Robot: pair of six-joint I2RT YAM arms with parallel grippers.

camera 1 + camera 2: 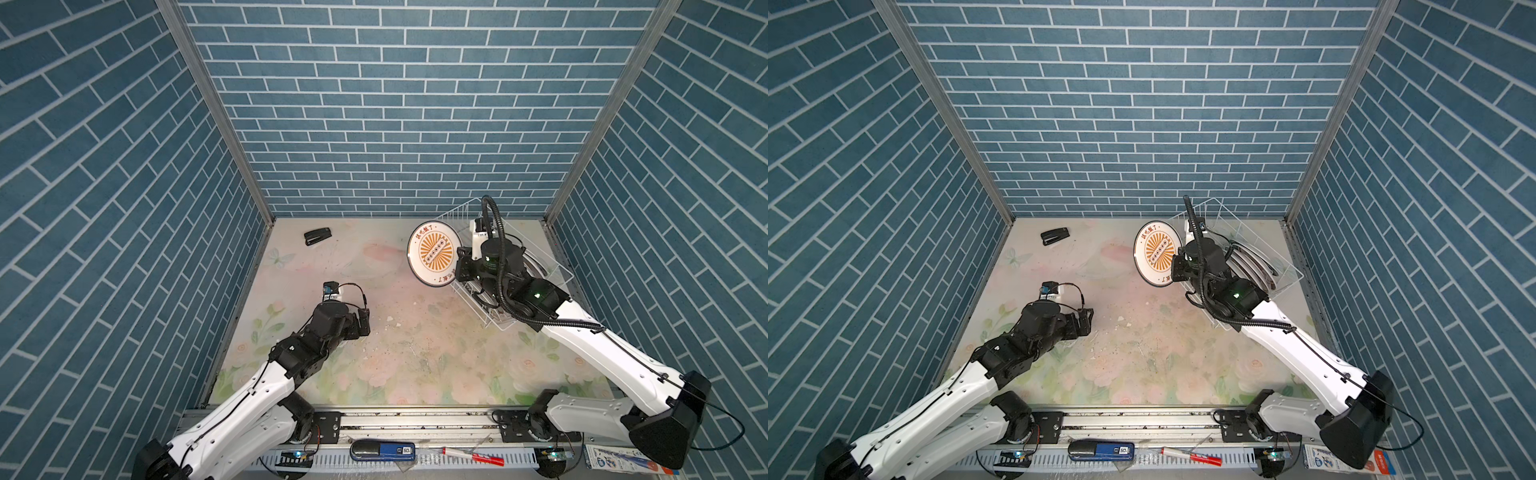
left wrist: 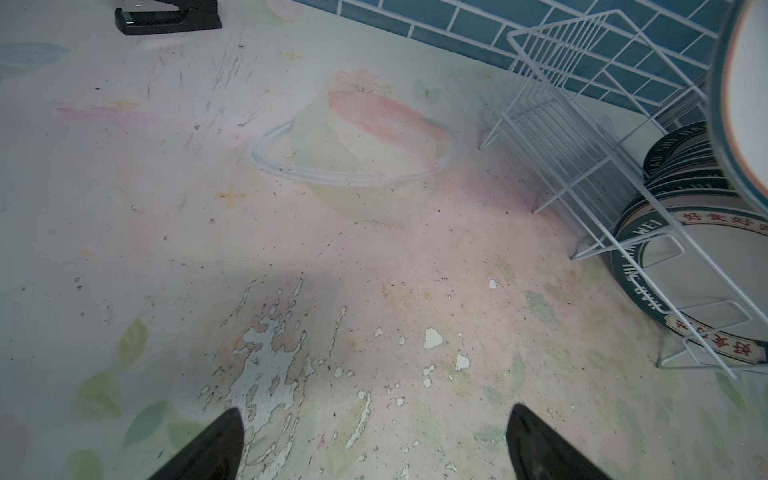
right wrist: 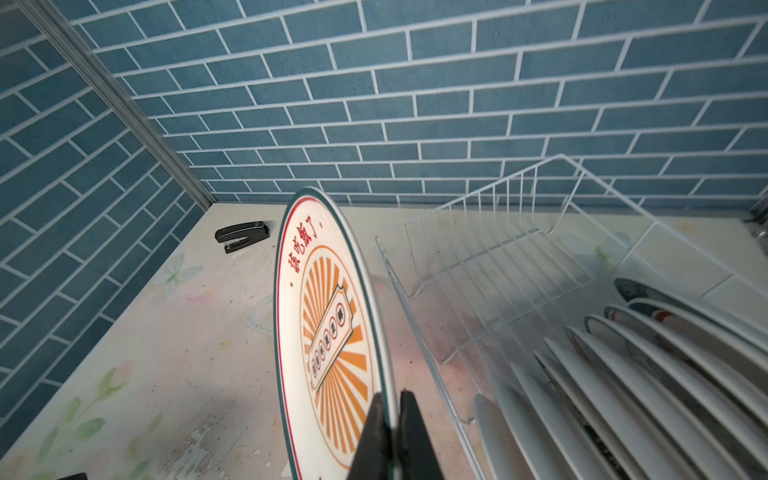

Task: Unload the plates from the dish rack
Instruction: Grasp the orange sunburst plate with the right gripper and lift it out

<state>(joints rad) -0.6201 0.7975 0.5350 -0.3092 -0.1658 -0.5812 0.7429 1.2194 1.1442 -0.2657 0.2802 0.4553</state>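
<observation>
My right gripper (image 3: 390,401) is shut on the rim of a white plate (image 3: 324,332) with an orange sunburst and red characters. It holds that plate (image 1: 434,253) upright in the air, just left of the dish rack (image 1: 540,245), a white wire basket at the back right. Several more plates (image 3: 623,374) stand edge-on in the rack's near half; some plates (image 2: 681,266) are dark-green-rimmed with lettering. The rack's far half (image 3: 498,232) holds nothing. My left gripper (image 2: 376,440) is open above the worn table, nothing between its fingers, well left of the rack.
A black stapler (image 1: 318,237) lies at the back left of the floral table (image 1: 395,332). Blue brick walls close in three sides, and the rack stands near the right wall. A blue-black device (image 1: 382,451) and a red pen (image 1: 473,456) lie along the front rail.
</observation>
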